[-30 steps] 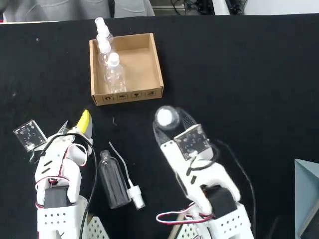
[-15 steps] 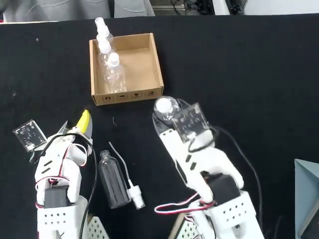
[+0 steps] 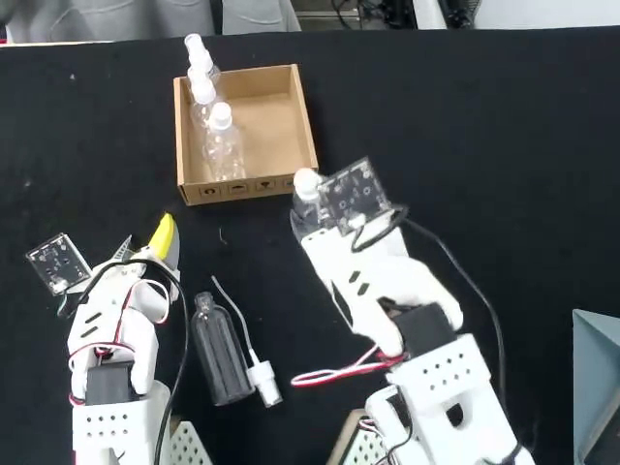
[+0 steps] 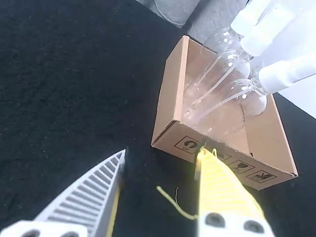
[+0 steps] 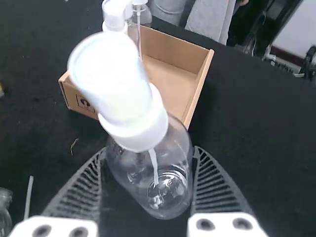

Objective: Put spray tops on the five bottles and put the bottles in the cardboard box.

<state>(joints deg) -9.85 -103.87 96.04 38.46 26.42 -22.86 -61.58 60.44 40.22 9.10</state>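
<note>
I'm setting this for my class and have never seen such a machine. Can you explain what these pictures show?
Two small robot arms sit at a black table. One picture looks down from above; the other two come from cameras on each arm's wrist. The right gripper is shut on a bottle with its spray top on, near the cardboard box, which holds three finished bottles. The left gripper is open and empty. Beside it lie a topless bottle and a loose spray top.
</note>
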